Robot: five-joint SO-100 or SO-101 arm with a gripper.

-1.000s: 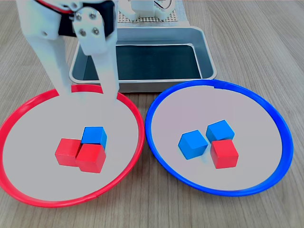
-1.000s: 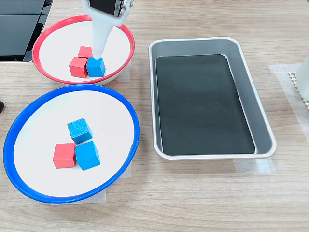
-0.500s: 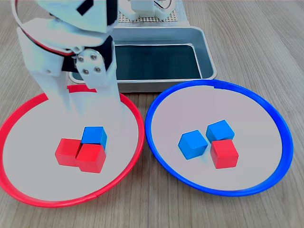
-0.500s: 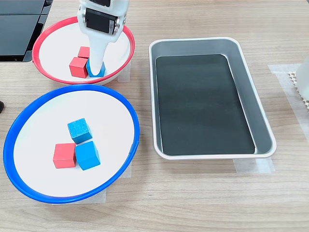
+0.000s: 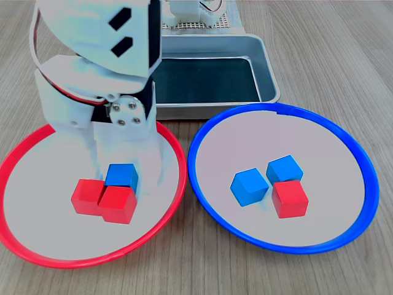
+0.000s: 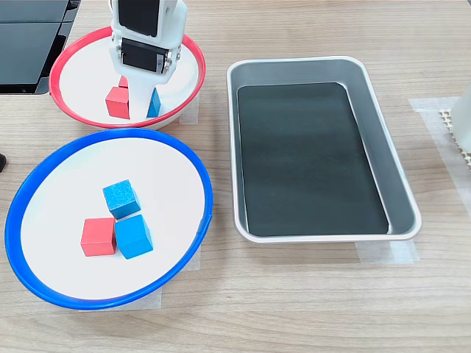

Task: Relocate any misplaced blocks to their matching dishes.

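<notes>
Red cubes (image 5: 101, 200) are crowding the blue block (image 5: 121, 176) inside the red-rimmed dish (image 5: 175, 203), touching it on the first exterior view's left and front. White tool (image 5: 126, 178) is straddling that matte blue block with fingers spread wide. Blue-rimmed dish (image 6: 193, 165) is holding a red block (image 6: 98, 236) beside two blue cubes (image 6: 126, 217). Grey tray (image 6: 383, 154) is sitting on the wooden counter (image 6: 309, 309).

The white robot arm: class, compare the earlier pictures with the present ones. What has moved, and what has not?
The white robot arm's gripper has come down into the red-rimmed round dish, its fingers now either side of the small blue cube there. Whether it grips yet is unclear. All six cubes, the blue-rimmed dish and the grey metal tray stayed put.
</notes>
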